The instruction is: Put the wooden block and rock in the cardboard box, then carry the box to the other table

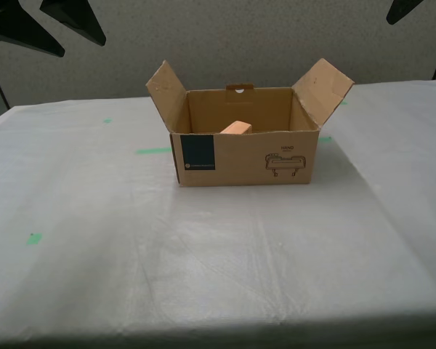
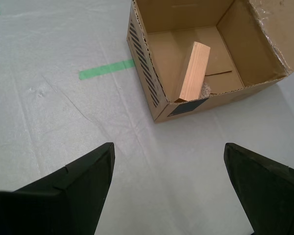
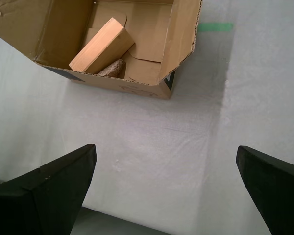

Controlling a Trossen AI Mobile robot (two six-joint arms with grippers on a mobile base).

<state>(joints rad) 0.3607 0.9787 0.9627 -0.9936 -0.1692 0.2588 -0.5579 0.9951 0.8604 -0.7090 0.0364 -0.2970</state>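
The cardboard box (image 1: 240,156) stands open on the other table (image 1: 203,254), flaps spread, with its blue label facing the exterior view. Inside, the wooden block (image 1: 237,128) (image 2: 193,71) (image 3: 100,45) leans tilted, one end propped on the rock (image 3: 111,67) (image 2: 206,89). The rock is hidden in the exterior view. My second gripper (image 2: 167,147) hangs open above the sheet, apart from the box's striped side wall (image 2: 147,68). My first gripper (image 3: 165,148) is open too, above the sheet and short of the box's other end (image 3: 181,39). Neither holds anything.
Green tape marks (image 1: 154,150) (image 2: 107,69) (image 3: 214,27) lie on the wrinkled sheet beside the box, with another (image 1: 33,238) nearer the exterior view's left. A grey wall (image 1: 225,36) stands behind the table. The table's front edge (image 3: 117,221) runs just under my first gripper.
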